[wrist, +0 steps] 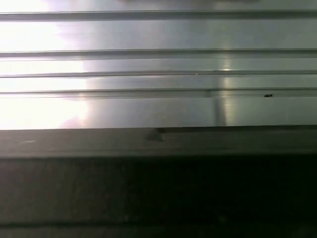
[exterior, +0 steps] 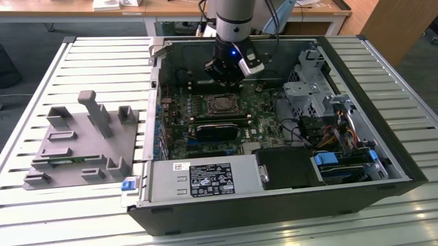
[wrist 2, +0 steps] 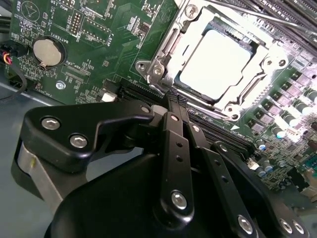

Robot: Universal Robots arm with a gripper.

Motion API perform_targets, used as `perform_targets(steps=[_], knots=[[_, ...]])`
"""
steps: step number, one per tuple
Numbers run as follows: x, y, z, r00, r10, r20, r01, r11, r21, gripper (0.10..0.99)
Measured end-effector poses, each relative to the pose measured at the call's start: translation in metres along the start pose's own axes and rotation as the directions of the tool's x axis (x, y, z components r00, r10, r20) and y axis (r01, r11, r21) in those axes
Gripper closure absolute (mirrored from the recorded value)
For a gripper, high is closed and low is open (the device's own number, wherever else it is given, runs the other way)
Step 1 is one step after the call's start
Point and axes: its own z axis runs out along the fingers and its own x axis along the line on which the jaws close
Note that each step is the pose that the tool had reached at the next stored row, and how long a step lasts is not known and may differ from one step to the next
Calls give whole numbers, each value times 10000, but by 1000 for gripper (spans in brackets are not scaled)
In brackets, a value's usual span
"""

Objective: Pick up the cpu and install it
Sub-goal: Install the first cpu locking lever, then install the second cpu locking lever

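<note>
Ribbed silvery slatted table point(exterior: 82, 61) across the exterior view, grey moulded parts holder point(exterior: 82, 141) at left, open black computer case point(exterior: 274, 205) centre, green motherboard point(wrist 2: 99, 44), silvery square cpu point(wrist 2: 215, 62) seated in its metal-framed socket point(wrist 2: 163, 64) at upper right of second wrist view, black jaws point(wrist 2: 177, 106) shut on nothing just before it, wooden desks point(exterior: 205, 7) behind.

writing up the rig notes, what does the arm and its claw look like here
In the exterior view the arm is a pale grey cylinder ending in a black wrist section with a small blue light, a white-grey block on its side and dark cables trailing behind. In the second wrist view the claw is matte black, built from flat linkage bars joined by silver screws, with a bare metal band at its base.
</note>
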Motion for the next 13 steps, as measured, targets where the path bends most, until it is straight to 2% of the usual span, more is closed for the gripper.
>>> perform_targets(steps=[9,13], knots=[[-7,-47,-1,10000,0,0,0,10000,0,980],[-19,-93,-3,10000,0,-3,0,10000,-6,980]])
